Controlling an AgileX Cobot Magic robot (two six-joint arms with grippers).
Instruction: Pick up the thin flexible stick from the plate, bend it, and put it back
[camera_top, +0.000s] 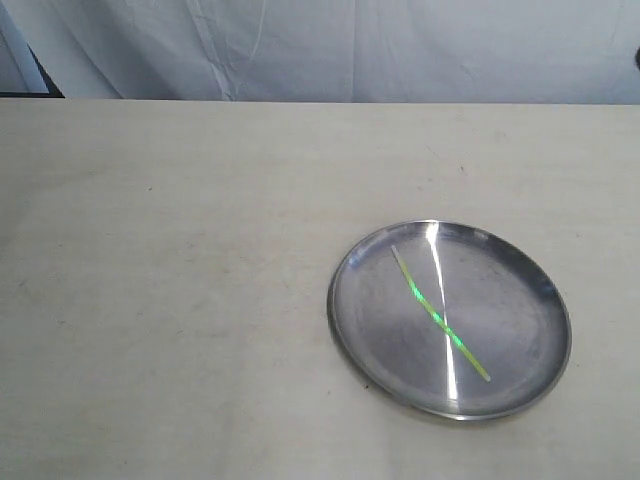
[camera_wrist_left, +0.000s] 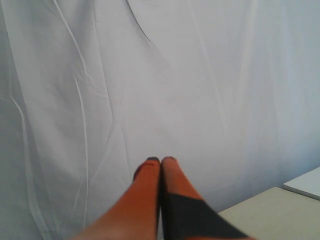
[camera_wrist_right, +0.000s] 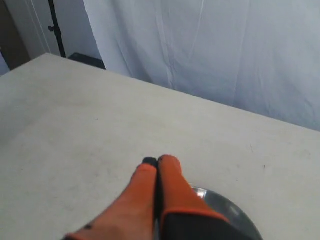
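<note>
A round silver plate (camera_top: 500, 345) lies on the table toward the right of the exterior view. Across it runs the thin yellow-green stick (camera_top: 437, 315), lying diagonally and glowing green at its middle; a straight white glare streak crosses it. Neither arm shows in the exterior view. My left gripper (camera_wrist_left: 161, 160) is shut with nothing between its orange fingers, pointing at a white curtain. My right gripper (camera_wrist_right: 156, 160) is shut and empty too, above the table, with the plate's rim (camera_wrist_right: 235, 210) showing just behind its fingers. The stick is hidden in both wrist views.
A pale tabletop (camera_top: 180, 280) spreads to the left of the plate. A white curtain (camera_top: 350, 50) hangs behind the table's far edge. A dark stand (camera_wrist_right: 56, 27) rises past the table's corner in the right wrist view.
</note>
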